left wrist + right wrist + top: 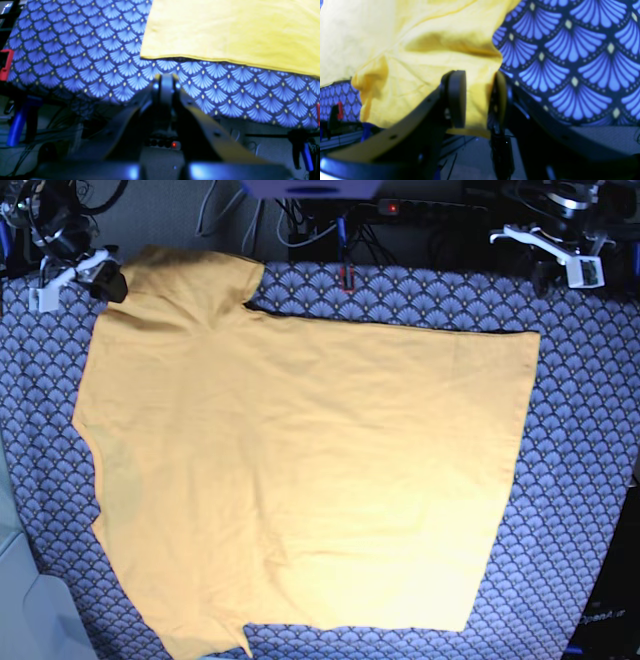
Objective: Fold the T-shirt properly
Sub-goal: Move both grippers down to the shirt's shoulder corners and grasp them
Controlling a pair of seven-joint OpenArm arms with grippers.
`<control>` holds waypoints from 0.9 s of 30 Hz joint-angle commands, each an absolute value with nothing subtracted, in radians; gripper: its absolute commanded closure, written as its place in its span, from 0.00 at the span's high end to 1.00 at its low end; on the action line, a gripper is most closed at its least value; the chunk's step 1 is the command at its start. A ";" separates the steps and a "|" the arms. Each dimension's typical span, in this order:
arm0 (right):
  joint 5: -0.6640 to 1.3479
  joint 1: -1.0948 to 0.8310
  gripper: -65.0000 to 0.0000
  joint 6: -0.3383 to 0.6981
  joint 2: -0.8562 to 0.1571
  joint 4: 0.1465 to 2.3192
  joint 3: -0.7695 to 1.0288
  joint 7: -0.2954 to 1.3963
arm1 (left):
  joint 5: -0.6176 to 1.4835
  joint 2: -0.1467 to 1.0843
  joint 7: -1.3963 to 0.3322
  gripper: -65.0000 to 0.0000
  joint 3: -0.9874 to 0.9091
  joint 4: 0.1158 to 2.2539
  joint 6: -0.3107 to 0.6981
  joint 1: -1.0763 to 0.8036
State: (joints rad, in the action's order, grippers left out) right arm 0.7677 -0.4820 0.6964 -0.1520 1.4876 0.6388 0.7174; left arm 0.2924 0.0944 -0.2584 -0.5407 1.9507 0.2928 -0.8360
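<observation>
The yellow-orange T-shirt [300, 480] lies spread flat, with its sleeves toward the left of the base view. My right gripper [477, 97] is at the far left sleeve [190, 280]. Its jaws stand apart, and the sleeve's rumpled edge [420, 50] sits between the fingers [456, 97]. In the base view this gripper [105, 280] shows as a dark shape at the sleeve's outer edge. My left gripper [166, 80] is shut and holds nothing. It hovers at the table's edge, short of the shirt's bottom corner [150, 53]. The left arm [560, 250] shows at the top right of the base view.
A blue scallop-patterned cloth [580, 480] covers the table under the shirt. Red clamps [6, 65] and blue-handled clamps [17, 122] hold it at the edges. Cables and equipment [320, 210] crowd the far side beyond the table.
</observation>
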 commanded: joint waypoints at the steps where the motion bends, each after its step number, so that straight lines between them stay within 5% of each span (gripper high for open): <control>1: 0.740 -0.490 0.32 0.698 -0.156 1.491 0.639 0.753 | 0.298 0.101 -0.236 0.00 -0.547 1.966 0.295 -0.848; 10: 0.742 -0.512 0.18 0.698 -0.148 1.492 0.621 0.800 | 0.298 0.101 -0.234 0.00 -0.547 1.966 0.295 -0.846; 27: 0.742 -0.507 0.15 0.698 -0.153 1.494 0.562 0.803 | 0.298 0.099 -0.237 0.00 -0.547 1.965 0.295 -0.842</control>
